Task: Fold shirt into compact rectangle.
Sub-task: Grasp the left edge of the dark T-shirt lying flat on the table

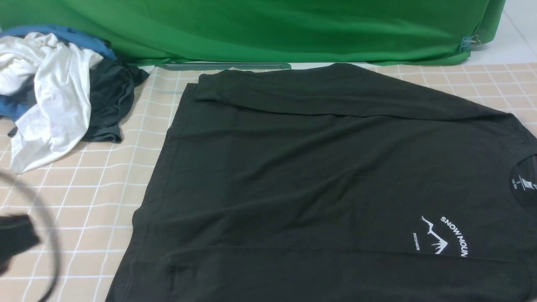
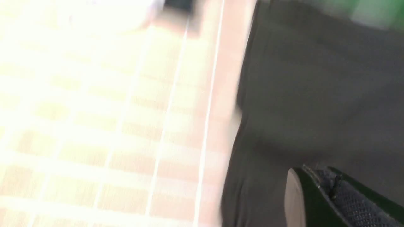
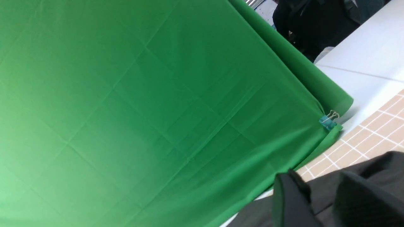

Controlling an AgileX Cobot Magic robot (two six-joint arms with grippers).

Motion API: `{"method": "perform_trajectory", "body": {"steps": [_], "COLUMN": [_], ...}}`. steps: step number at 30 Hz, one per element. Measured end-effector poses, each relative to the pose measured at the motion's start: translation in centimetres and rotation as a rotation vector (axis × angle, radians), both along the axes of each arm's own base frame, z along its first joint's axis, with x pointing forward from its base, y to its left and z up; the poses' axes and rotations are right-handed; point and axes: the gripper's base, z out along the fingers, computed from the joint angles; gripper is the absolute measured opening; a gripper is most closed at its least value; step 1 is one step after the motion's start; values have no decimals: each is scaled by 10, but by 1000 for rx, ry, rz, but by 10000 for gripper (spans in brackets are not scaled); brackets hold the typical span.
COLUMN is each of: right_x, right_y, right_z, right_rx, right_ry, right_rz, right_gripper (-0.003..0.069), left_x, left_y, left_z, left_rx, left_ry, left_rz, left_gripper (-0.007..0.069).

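**Fig. Shirt spread flat, both sleeves turned in: hazards and orientation**

Shirt (image 1: 319, 167) lies chest-up on the cloth (image 1: 84, 188). It sits ahead of and to the right of the left gripper (image 2: 318, 189), and under and beyond the right gripper (image 3: 322, 195).

Left jaws are closed with nothing seen between them; the wrist picture is smeared. The right fingers (image 3: 290, 205) stand partly apart with dark fabric showing beyond them, and nothing is pinched between them.

**Orientation.** The collar (image 1: 526, 176) points to the robot's right and the hem (image 1: 153, 197) faces the left jaws. The long axis therefore runs left to right across the table, skewed a little, with the hem's far corner lying further right than its near corner. The logo (image 1: 444, 241) is near the collar on the robot's side. The far sleeve (image 1: 335, 96) and near sleeve (image 1: 335, 272) each lie along a long edge.

**Hazards (judged).**
- The turned-in sleeves rest loose, so a pinch that takes only the top layer would probably let one slide out and spoil the rectangle.
- Uneven lift between the two jaws would likely skew the fold line further, given the existing slant.
- Dragging the hem instead of lifting it could bunch the fabric.
- The collar end runs out of the front view, so how it lies there is unchecked.
- The pile (image 1: 54, 96) lies beyond the left jaws, apart from the hem, and a wide swing might snag it.
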Motion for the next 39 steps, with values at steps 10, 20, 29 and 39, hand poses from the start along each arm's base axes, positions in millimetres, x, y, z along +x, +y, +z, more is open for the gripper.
{"method": "perform_trajectory", "body": {"steps": [10,20,29,39], "right_x": [-5,53,73,74], "right_y": [13,34,40,40], "right_z": [47,124,115,116], "right_rx": [-147,-607,-638,-644], "right_ry": [166,739,826,807], "right_rz": [116,507,643,634], "right_gripper": [57,40,45,52], "left_x": [71,87,99,107], "left_y": [-12,-45,-43,-47], "left_z": [-65,-91,-117,-129], "left_rx": [41,125,222,237], "left_ry": [394,429,503,491], "left_rz": [-250,-351,-387,-456], "left_gripper": [15,20,245,430]}}
